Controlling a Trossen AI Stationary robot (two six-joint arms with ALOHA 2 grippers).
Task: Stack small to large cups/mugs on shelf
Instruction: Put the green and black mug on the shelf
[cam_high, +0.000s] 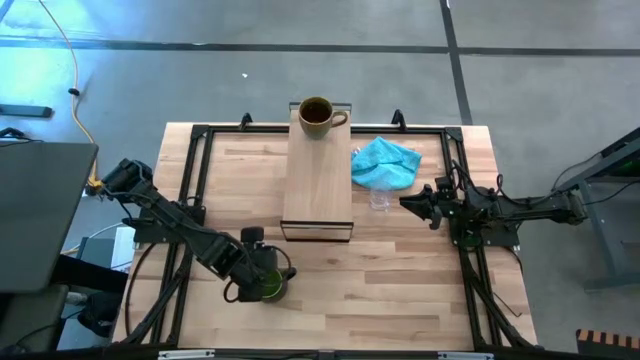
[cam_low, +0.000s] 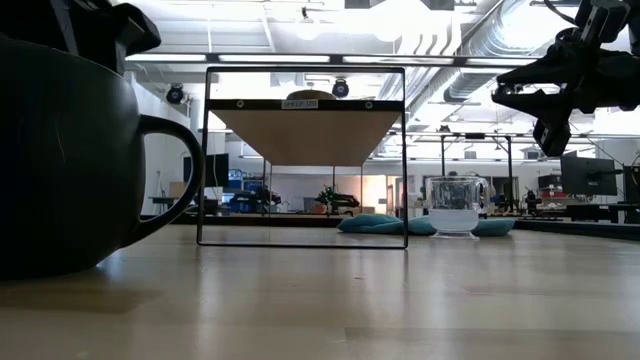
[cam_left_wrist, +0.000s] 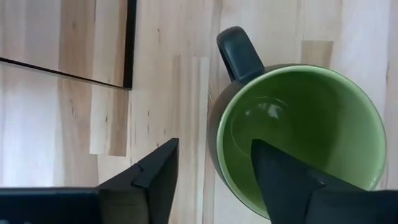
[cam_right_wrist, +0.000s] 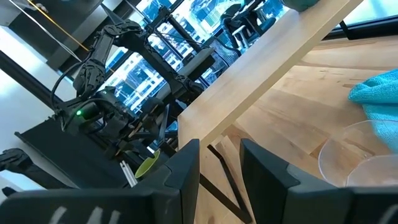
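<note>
Near the table's front, the spread left pincer (cam_left_wrist: 214, 171) straddles the green mug's (cam_left_wrist: 298, 137) rim, partly hiding it.

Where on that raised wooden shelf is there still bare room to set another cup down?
The shelf is bare from the brown mug at its far end to its near edge. Beside it, things crowd: the turquoise cloth, glass cup and right gripper. The left gripper straddles the green mug rim.
</note>
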